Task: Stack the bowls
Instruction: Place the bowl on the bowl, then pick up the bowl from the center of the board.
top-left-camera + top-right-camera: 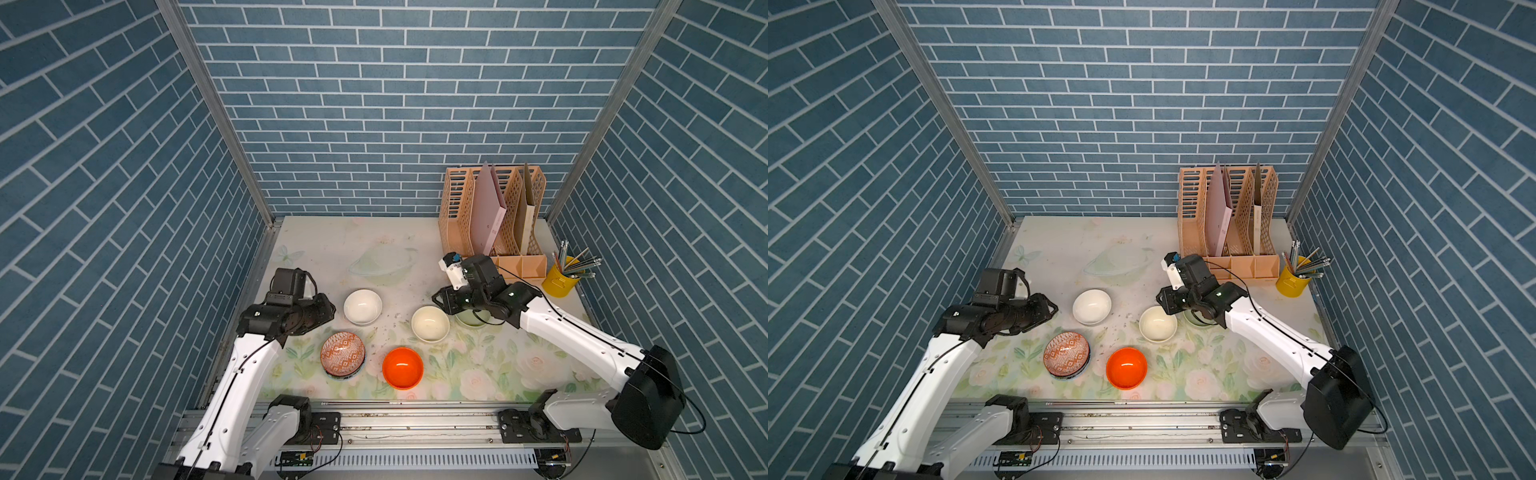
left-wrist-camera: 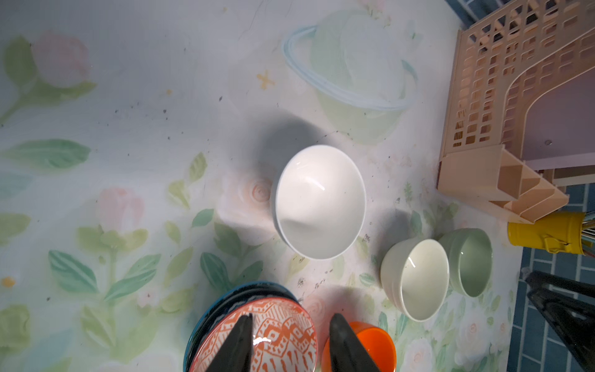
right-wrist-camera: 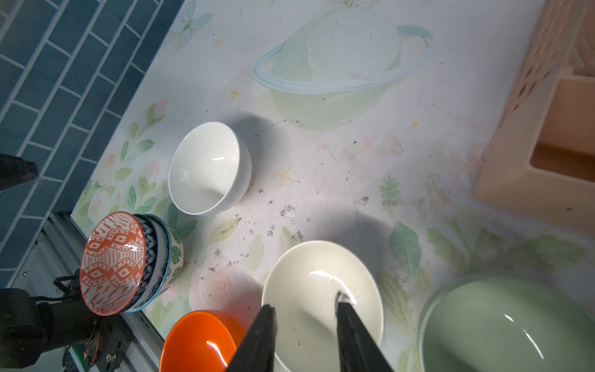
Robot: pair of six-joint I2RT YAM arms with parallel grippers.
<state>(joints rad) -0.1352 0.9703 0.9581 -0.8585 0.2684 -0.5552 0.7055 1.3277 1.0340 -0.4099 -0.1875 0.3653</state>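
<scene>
Stacking midway with left gripper (image 2: 291,319), right gripper (image 3: 305,302) both parted, empty; next, likely pinching white bowl (image 2: 318,203) rim toward stack (image 1: 343,357).

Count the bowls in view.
7: white, cream, green beside it, orange, and three nested, front left: red-patterned on blue-patterned on leaf-patterned.

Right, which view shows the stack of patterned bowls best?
The right wrist view: it sees the stack of patterned bowls side-on, three nested bowls distinct. Both top views show only its red-orange top bowl and a dark rim. The left wrist view crops it behind the left claw.
</scene>
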